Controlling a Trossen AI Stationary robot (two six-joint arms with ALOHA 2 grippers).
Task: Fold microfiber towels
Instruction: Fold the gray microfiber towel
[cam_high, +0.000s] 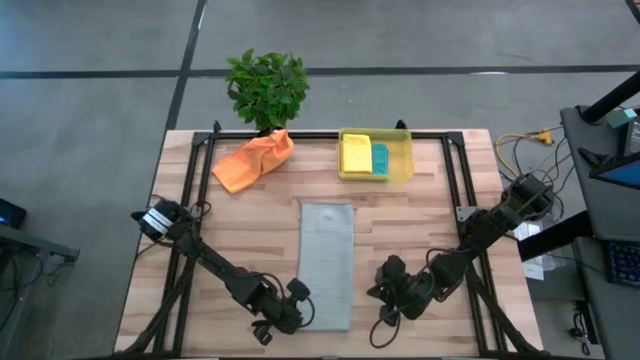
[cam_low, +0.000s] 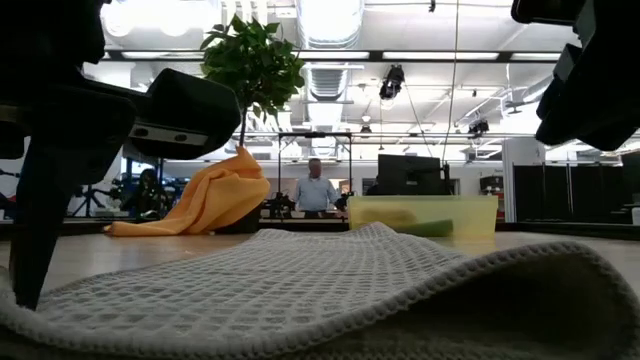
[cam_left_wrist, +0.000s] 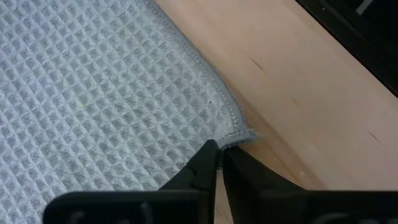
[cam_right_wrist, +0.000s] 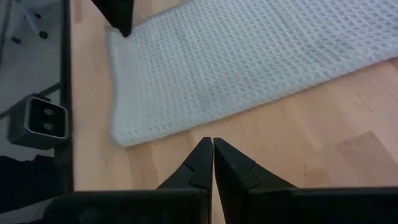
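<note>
High view: four towels (cam_high: 327, 262), two grippers (cam_high: 290, 310).

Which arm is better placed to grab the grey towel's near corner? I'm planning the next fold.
Left. The left gripper has its tips at the grey towel corner; the right gripper sits over bare wood, off the edge.

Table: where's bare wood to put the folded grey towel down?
Free: the strip between the grey towel and the bin, and the wood left of the towel below the orange towel. Crowded: the near edge, where the left gripper and right gripper flank the towel's end.
</note>
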